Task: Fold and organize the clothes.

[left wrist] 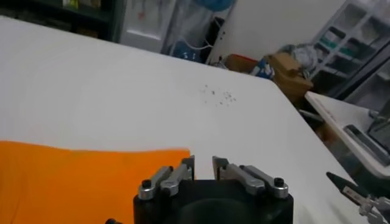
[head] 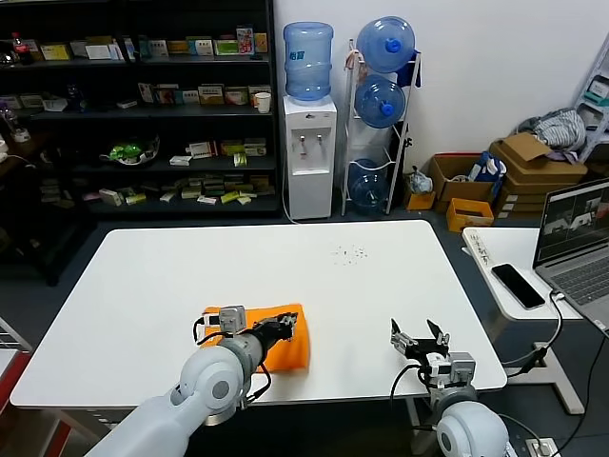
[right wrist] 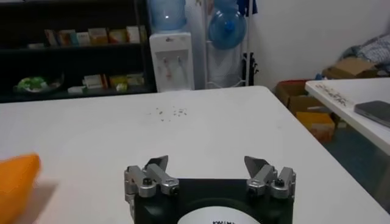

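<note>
The orange T-shirt [head: 285, 350] lies folded into a small rectangle near the table's front edge, left of centre, plain side up. My left gripper [head: 284, 328] hovers over the shirt's far right corner. In the left wrist view the shirt [left wrist: 79, 179] fills the near side and its corner ends beside one fingertip. The left gripper [left wrist: 203, 167] has its jaws drawn nearly together with a narrow gap, and nothing is between them. My right gripper [head: 419, 338] is open and empty above bare table near the front right. It also shows in the right wrist view [right wrist: 207, 164].
The white table [head: 285, 267] has small dark specks [head: 348, 253] at its far middle. A side desk with a phone [head: 518, 285] and a laptop [head: 576, 238] stands on the right. Shelves, a water dispenser and cardboard boxes stand behind.
</note>
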Controlling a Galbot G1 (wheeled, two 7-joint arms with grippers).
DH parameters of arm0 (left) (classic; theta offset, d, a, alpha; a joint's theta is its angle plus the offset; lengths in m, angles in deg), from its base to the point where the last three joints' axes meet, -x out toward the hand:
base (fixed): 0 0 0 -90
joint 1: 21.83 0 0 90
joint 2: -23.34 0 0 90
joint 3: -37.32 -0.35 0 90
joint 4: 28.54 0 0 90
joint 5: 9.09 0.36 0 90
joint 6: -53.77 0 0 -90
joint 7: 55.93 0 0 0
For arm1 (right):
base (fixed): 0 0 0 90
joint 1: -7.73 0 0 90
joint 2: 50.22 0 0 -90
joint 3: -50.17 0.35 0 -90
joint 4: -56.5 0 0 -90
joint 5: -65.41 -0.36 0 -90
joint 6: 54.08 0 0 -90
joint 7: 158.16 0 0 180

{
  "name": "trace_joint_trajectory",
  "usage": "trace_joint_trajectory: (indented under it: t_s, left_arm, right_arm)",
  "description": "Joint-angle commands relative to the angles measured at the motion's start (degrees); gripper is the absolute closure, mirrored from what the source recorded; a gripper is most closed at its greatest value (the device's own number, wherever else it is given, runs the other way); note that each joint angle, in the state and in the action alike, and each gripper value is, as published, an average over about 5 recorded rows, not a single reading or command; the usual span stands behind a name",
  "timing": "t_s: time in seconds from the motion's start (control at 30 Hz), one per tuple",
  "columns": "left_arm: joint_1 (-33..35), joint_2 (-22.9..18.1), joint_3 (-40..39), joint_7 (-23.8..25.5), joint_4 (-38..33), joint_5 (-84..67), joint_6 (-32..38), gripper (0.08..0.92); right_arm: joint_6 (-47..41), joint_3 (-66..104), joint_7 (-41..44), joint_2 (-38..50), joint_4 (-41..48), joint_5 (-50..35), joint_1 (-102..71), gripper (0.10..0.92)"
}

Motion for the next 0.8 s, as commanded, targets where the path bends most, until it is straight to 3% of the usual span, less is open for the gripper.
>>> trace_joint_trajectory:
  t_s: [0.03,0.2,0.3,0.53,0.8]
  left_arm:
    - [18.0,1.8,18.3,29.5,1.0,31.4,23.7,0.66]
    - [39.1,-2.0,36.9,39.6,4.4,39.4,41.1,0.513]
    - [45.4,-7.0,43.4,43.2,6.9,41.6,48.0,0.426]
    - [47.3,-18.4,46.2,47.6,3.9,42.7,54.8,0.232]
    - [45.5,-19.9,45.8,48.4,5.8,46.5,56.3,0.177]
  right_arm:
    - [15.7,2.1,12.7,-1.1,-0.3,6.5,-1.3,0.203]
    - [20.7,5.1,16.3,-2.4,-0.4,7.7,-5.0,0.203]
    - [23.8,6.7,17.0,-3.1,0.2,9.9,-7.4,0.203]
    - [29.3,10.6,17.9,-5.6,2.3,10.7,-10.1,0.203]
    - [32.4,12.8,19.7,-6.7,2.4,10.4,-12.8,0.203]
